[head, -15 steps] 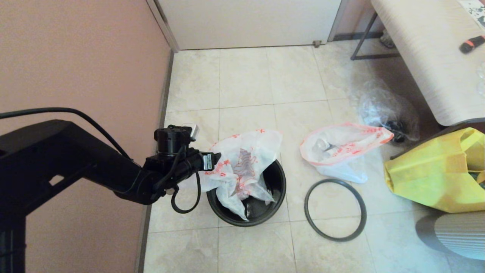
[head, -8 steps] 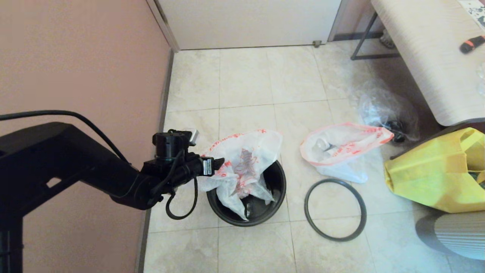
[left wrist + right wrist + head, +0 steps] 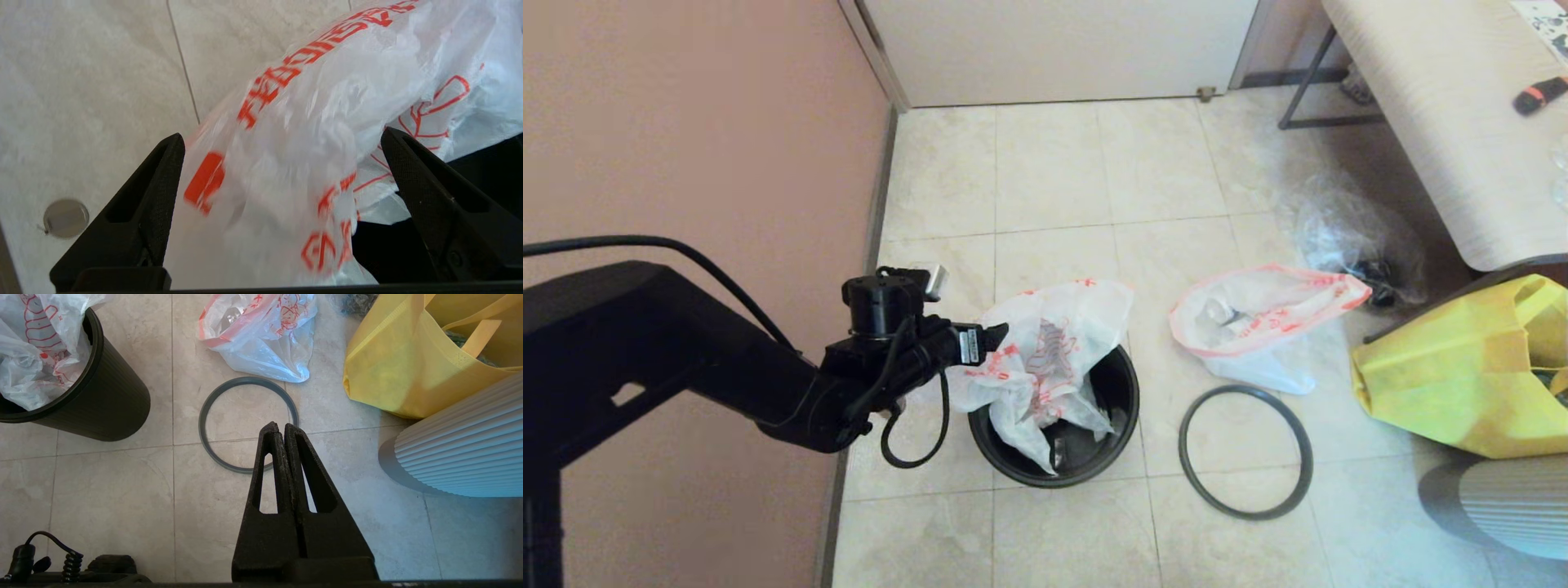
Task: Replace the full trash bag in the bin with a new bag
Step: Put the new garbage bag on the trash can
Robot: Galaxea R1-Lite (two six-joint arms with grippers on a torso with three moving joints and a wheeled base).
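- left gripper (image 3: 282, 139) at the bin's left rim, fingers spread wide apart, new bag (image 3: 1045, 359) bunched between them, not pinched
- new bag half stuffed in the bin (image 3: 1111, 457), rest puffed up above the rim
- full trash bag (image 3: 1258, 322) lying on the floor right of the bin
- rim ring (image 3: 1245, 452) flat on the floor, just in front of the full bag
- right gripper (image 3: 284, 428) held up short of the ring, fingers pressed together, holding nothing
- yellow bag (image 3: 1462, 376) far right
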